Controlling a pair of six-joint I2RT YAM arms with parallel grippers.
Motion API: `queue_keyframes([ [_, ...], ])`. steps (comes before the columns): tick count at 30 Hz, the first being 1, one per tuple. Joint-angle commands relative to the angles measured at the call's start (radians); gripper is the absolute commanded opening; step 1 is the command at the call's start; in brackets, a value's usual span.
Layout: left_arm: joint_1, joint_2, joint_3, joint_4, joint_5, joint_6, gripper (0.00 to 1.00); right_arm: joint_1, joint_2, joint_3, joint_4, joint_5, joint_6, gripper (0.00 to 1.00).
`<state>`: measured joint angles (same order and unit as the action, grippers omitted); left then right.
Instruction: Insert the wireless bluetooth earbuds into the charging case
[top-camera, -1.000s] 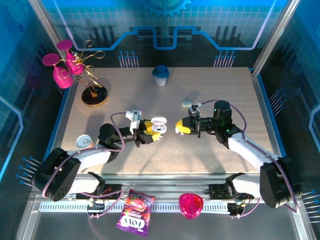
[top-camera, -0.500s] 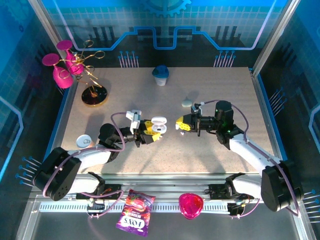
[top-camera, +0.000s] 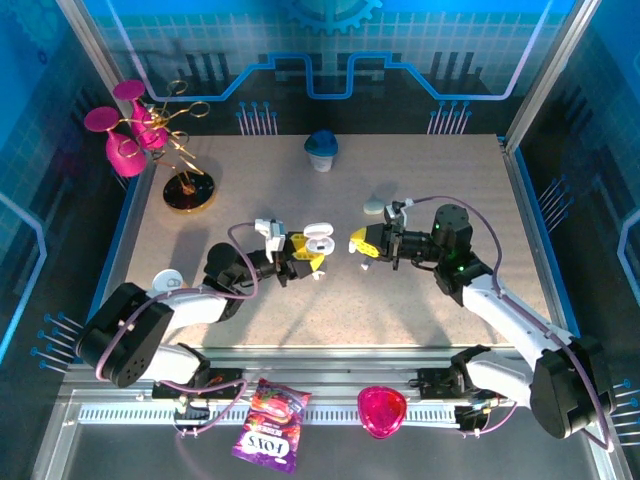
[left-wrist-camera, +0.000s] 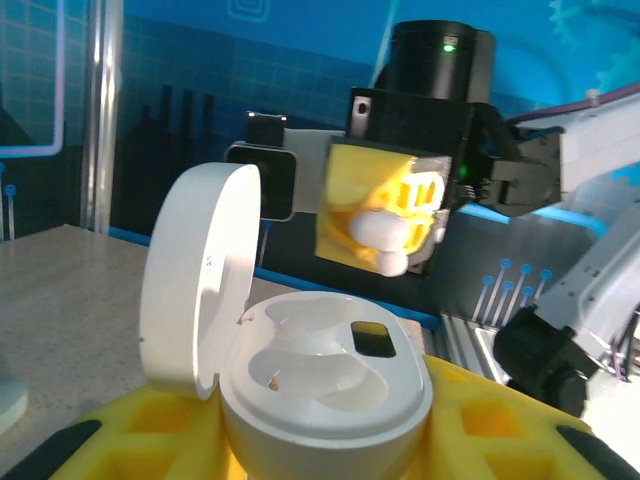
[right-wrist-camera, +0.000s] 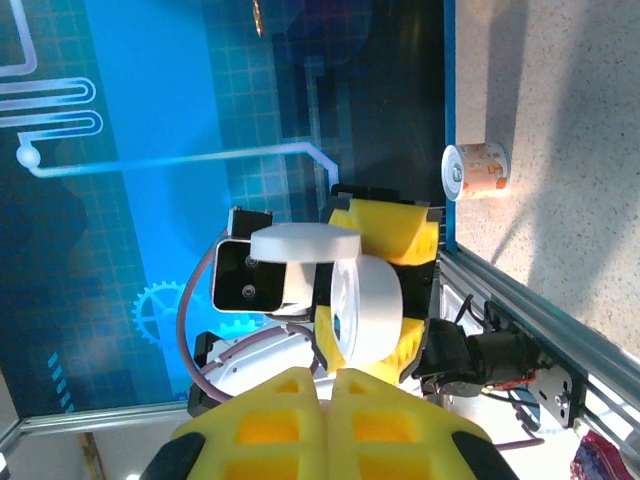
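So the left gripper (top-camera: 303, 257) is clamped on the base of the charging case (left-wrist-camera: 325, 385), holding it up off the table (top-camera: 420, 310) with the lid (left-wrist-camera: 190, 290) flipped open and standing to one side; makes sense, since that leaves the moulded wells (left-wrist-camera: 300, 362) facing up and toward the other arm, and both wells look empty to me; the right gripper (top-camera: 362, 243) sits just across from it, a small gap apart, jaws pinched together on one earbud (left-wrist-camera: 378, 236), which shows in the left wrist view as a little white blob between the yellow pads (left-wrist-camera: 345, 215); from the right wrist cam the case is dead ahead of the closed fingers, so the two look lined up for a mid-air handoff rather than working on the tabletop; my guess is the earbud has to come forward and tip down into a well, and the tricky bit is orientation, since a tiny rounded thing could twist in the pinch or catch on the rim; there's another pebble-shaped case (top-camera: 374, 206) lying on the table behind the right gripper, untouched.
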<state>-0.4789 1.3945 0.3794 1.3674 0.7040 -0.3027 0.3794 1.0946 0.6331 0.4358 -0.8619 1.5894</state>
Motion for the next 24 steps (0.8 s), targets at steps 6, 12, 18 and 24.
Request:
queue_keyframes([
  [6, -0.018, 0.036, 0.060, 0.033, -0.075, 0.076, 0.26, 0.117, 0.004, 0.110, 0.002, 0.164, -0.163, 0.01],
  [12, -0.025, 0.031, 0.064, 0.033, -0.075, 0.076, 0.26, 0.180, 0.006, 0.203, -0.201, 0.247, -0.392, 0.01],
  [18, -0.037, 0.036, 0.070, 0.033, -0.093, 0.077, 0.25, 0.245, 0.017, 0.240, -0.292, 0.338, -0.512, 0.01],
  [24, -0.042, 0.032, 0.069, 0.033, -0.095, 0.077, 0.25, 0.308, 0.016, 0.277, -0.328, 0.439, -0.581, 0.01],
])
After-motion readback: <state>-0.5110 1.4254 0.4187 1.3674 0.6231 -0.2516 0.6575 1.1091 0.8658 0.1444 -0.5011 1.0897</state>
